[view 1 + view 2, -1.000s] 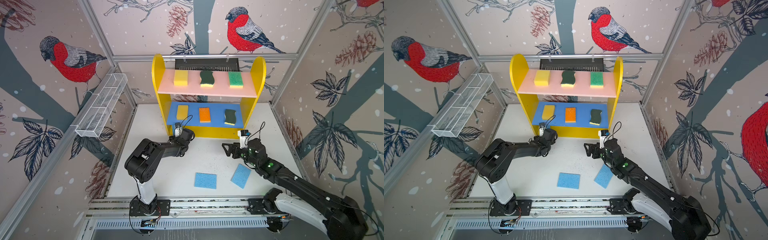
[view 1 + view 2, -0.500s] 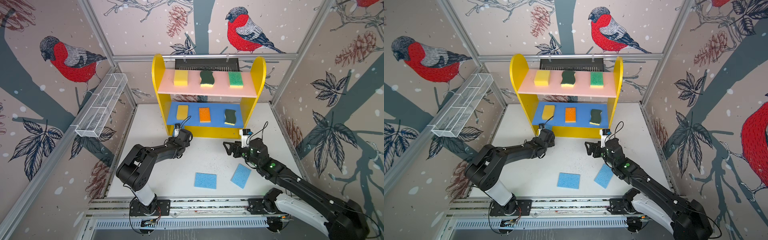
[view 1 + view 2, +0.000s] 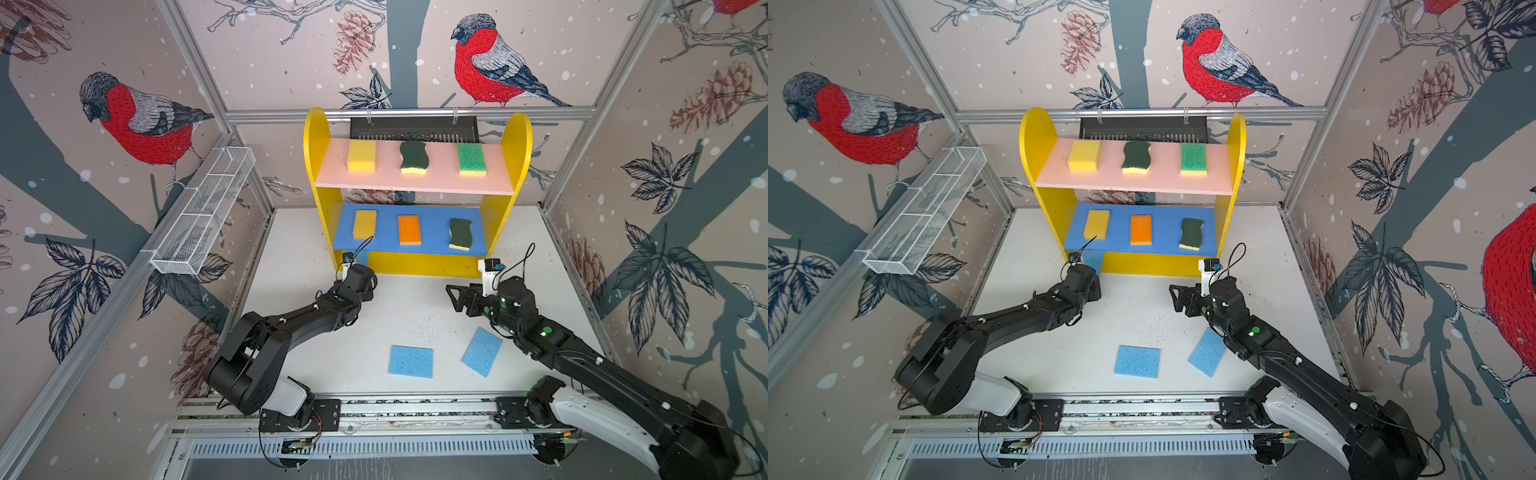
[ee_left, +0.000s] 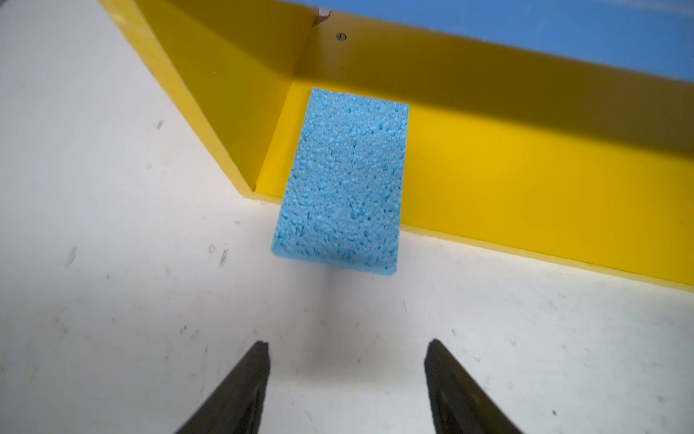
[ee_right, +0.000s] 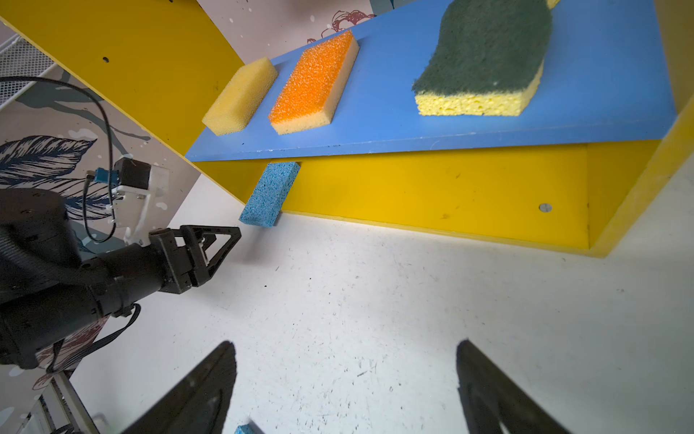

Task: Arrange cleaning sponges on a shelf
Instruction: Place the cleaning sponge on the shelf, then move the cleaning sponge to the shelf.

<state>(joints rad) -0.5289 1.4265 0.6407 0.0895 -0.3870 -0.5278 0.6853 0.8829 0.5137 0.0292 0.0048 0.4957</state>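
loose sponges: nearest me, the square-set blue sponge point(image 3: 411, 361) and the angled blue sponge point(image 3: 482, 351) lie flat on the table point(image 3: 415, 307), apart from each other.
right gripper point(image 5: 345, 349): spread wide and empty above bare table.
left gripper point(image 4: 347, 347): both top views hide it under its own wrist. My wrist camera shows the fingers parted with nothing between them, short of the third sponge.
third blue sponge point(image 4: 343, 180): at the left end of the yellow bottom board point(image 4: 488, 169), its near end overhanging. I cannot tell whether it touches the table, and from above I get only a sliver.
shelf point(image 3: 517, 141): the blue board point(image 3: 434, 232) carries a yellow sponge point(image 3: 365, 224), an orange-topped sponge point(image 3: 409, 229) and a wavy dark-green sponge point(image 3: 460, 234).
pink board point(image 3: 442, 166): an upper yellow sponge point(image 3: 361, 155), an upper wavy sponge point(image 3: 413, 157) and a bright-green sponge point(image 3: 471, 158).
black tray point(image 3: 413, 129): it sits behind the shelf, which cuts off its lower part.
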